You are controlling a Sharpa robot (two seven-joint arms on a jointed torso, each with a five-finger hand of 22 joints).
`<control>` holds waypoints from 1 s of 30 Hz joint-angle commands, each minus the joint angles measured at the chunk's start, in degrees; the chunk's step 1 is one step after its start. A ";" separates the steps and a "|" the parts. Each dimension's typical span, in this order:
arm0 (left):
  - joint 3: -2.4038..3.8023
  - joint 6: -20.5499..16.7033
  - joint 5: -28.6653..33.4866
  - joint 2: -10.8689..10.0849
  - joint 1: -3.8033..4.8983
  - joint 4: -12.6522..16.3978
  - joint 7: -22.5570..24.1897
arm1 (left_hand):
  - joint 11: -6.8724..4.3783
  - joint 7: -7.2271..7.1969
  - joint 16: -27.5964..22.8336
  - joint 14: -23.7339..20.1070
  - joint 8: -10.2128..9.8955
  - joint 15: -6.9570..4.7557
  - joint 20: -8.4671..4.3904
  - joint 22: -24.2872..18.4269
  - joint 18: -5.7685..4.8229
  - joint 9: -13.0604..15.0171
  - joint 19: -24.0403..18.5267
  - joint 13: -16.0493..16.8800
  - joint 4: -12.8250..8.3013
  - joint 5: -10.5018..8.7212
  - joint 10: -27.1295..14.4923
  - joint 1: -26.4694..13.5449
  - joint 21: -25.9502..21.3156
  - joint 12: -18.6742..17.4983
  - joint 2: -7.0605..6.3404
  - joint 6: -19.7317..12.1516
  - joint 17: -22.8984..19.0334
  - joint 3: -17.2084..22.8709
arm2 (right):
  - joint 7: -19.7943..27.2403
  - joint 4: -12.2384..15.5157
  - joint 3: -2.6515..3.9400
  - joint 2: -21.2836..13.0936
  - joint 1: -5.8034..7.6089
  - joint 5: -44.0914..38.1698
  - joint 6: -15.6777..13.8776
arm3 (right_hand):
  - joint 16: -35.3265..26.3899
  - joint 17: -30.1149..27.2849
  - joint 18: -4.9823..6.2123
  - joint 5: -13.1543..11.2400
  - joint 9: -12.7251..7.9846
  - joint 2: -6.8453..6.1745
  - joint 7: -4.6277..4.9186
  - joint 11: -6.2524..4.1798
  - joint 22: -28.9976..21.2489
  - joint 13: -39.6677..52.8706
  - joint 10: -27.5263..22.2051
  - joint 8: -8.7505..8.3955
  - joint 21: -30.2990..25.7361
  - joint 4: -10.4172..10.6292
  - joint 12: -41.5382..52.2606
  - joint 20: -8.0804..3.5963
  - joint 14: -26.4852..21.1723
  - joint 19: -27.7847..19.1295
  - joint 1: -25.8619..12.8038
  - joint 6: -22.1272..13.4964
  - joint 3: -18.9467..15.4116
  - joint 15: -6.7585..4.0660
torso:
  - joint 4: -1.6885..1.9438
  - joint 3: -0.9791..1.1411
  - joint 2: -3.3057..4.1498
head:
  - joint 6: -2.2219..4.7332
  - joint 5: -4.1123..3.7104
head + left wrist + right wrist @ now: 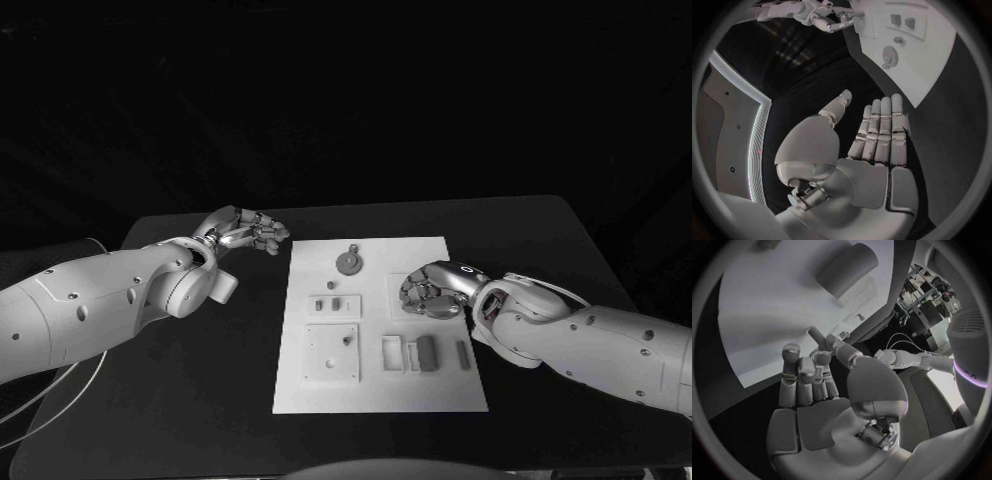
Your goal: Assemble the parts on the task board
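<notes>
While you read these lines, judge only from what lies on the bench (548,230) now.

Task board: the white task board (433,385) lies in the middle of the bench, its long axis running away from you, between the two arms.

Parts: small grey pieces sit on it. You see a round part with a tab (349,261) near the far end, its tab pointing away from you; two small pieces (330,303) side by side in a recessed frame; a square plate (332,352) nearer you; upright bars (424,350) to its right, their long axes along the board's length.

Progress: you cannot tell which pieces are seated and which lie loose; in my judgement most of the assembly is left.

Left hand: your left hand (245,232) hovers off the board's far left corner, over the bench, fingers straight and laid side by side, holding nothing.

Right hand: your right hand (433,290) sits over the board's right edge, fingers curled inward; a small grey peg shows between them and the thumb.

Next: the part in your right hand must be placed first.
</notes>
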 commanded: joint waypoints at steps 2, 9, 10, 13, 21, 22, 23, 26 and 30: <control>0.03 0.15 -0.19 0.01 0.05 0.06 0.67 | 0.18 0.00 -0.24 0.16 -0.23 0.32 0.18 -0.04 0.67 -0.07 0.19 -0.09 0.08 -0.24 0.14 0.50 -0.36 -0.19 -0.03 -0.12 0.10 -0.28 | 0.80 1.24 0.06 -0.79 0.00 0.40 -0.37 | 0.02 -0.08 1.94 0.36 0.86 -0.10 2.10 -0.32 0.79 -0.09 0.25 0.83 0.29 0.00 -0.20 -0.12 -0.04 0.25 -0.57 3.11 0.50 -0.43 | -0.07 0.02 -0.02 | -0.07 0.10; 0.03 0.05 -0.21 0.03 0.06 0.01 0.60 | 0.18 0.00 -0.25 0.17 -0.24 0.32 0.18 -0.04 0.68 -0.07 0.19 -0.09 0.07 -0.25 0.14 0.50 -0.36 -0.19 -0.05 -0.12 0.13 -0.29 | 0.95 2.92 0.29 -1.44 0.33 0.55 -0.69 | 0.00 -0.10 1.94 0.47 0.88 -0.13 2.05 -0.37 0.78 -0.11 0.33 0.88 0.30 -0.01 -0.23 -0.16 0.02 0.29 -0.61 3.20 0.59 -0.46 | -0.05 0.03 0.01 | 0.08 0.16; 0.03 0.05 -0.21 0.03 0.06 0.01 0.60 | 0.17 0.00 -0.25 0.17 -0.24 0.32 0.18 -0.04 0.68 -0.07 0.19 -0.09 0.07 -0.25 0.15 0.50 -0.36 -0.19 -0.05 -0.12 0.13 -0.29 | 1.01 3.31 0.34 -1.53 0.41 0.68 -0.63 | 0.00 -0.10 1.94 0.48 0.88 -0.13 2.05 -0.37 0.78 -0.12 0.34 0.88 0.30 -0.01 -0.23 -0.16 0.03 0.30 -0.61 3.21 0.60 -0.47 | -0.05 0.03 0.01 | 0.08 0.16; 0.03 0.11 -0.21 0.04 0.06 0.01 0.61 | 0.17 0.00 -0.26 0.17 -0.24 0.32 0.18 -0.03 0.68 -0.07 0.19 -0.09 0.07 -0.25 0.15 0.50 -0.36 -0.19 -0.05 -0.13 0.14 -0.29 | 1.18 4.19 0.39 -1.56 0.77 1.19 -0.39 | 0.00 -0.11 1.94 0.50 0.89 -0.15 2.04 -0.38 0.78 -0.12 0.36 0.88 0.30 -0.02 -0.25 -0.17 0.04 0.31 -0.63 3.22 0.62 -0.48 | -0.05 0.04 0.02 | 0.04 0.19; 0.03 0.18 -0.21 0.04 0.05 0.01 0.66 | 0.17 0.00 -0.28 0.17 -0.25 0.32 0.18 -0.03 0.69 -0.07 0.19 -0.09 0.06 -0.25 0.15 0.50 -0.37 -0.20 -0.05 -0.13 0.16 -0.30 | 1.11 7.14 0.44 -0.40 1.04 1.72 1.10 | -0.03 -0.13 1.94 0.54 0.89 -0.09 2.03 -0.39 0.77 -0.14 0.40 0.88 0.29 -0.02 -0.28 -0.19 0.06 0.31 -0.63 3.23 0.69 -0.49 | -0.06 0.00 -0.01 | -0.04 0.81; 0.03 0.19 -0.21 0.06 0.05 -0.01 0.66 | 0.17 0.00 -0.28 0.17 -0.25 0.32 0.18 -0.03 0.69 -0.07 0.19 -0.09 0.06 -0.25 0.15 0.50 -0.37 -0.20 -0.05 -0.13 0.17 -0.30 | 1.00 7.37 0.44 0.01 1.04 1.72 1.55 | -0.04 -0.13 1.94 0.55 0.89 -0.09 2.03 -0.39 0.77 -0.14 0.40 0.88 0.29 -0.02 -0.29 -0.19 0.06 0.31 -0.64 3.23 0.70 -0.49 | -0.03 -0.01 0.02 | -0.06 0.98; 0.03 0.19 -0.21 0.10 0.05 -0.04 0.65 | 0.17 0.00 -0.28 0.17 -0.25 0.32 0.18 -0.03 0.69 -0.08 0.19 -0.09 0.06 -0.25 0.15 0.51 -0.37 -0.20 -0.05 -0.14 0.17 -0.30 | 1.03 7.51 0.44 0.52 1.04 1.71 1.89 | -0.04 -0.14 1.94 0.55 0.89 -0.08 2.03 -0.39 0.76 -0.14 0.40 0.88 0.29 -0.01 -0.29 -0.19 0.06 0.31 -0.65 3.22 0.70 -0.49 | -0.03 -0.01 0.01 | -0.07 1.06; 0.03 0.17 -0.20 0.18 0.05 -0.11 0.64 | 0.17 0.00 -0.29 0.17 -0.25 0.32 0.18 -0.03 0.69 -0.08 0.19 -0.10 0.06 -0.25 0.15 0.51 -0.38 -0.21 -0.05 -0.14 0.18 -0.30 | 1.12 7.92 0.44 1.88 1.04 1.71 2.44 | -0.07 -0.15 1.94 0.58 0.88 -0.02 2.04 -0.39 0.76 -0.16 0.42 0.86 0.27 -0.01 -0.32 -0.20 0.06 0.30 -0.69 3.19 0.74 -0.50 | -0.05 -0.01 -0.04 | -0.04 1.56; 0.03 0.27 -0.20 0.27 0.05 -0.11 0.56 | 0.18 0.00 -0.30 0.17 -0.25 0.32 0.19 -0.03 0.69 -0.08 0.19 -0.10 0.06 -0.25 0.14 0.50 -0.38 -0.21 -0.05 -0.14 0.19 -0.30 | 1.27 8.37 0.44 3.44 1.04 1.71 2.90 | -0.08 -0.16 1.94 0.61 0.88 0.02 2.04 -0.39 0.75 -0.16 0.43 0.85 0.26 -0.02 -0.34 -0.20 0.06 0.28 -0.72 3.18 0.76 -0.50 | 0.01 -0.01 -0.04 | -0.01 1.81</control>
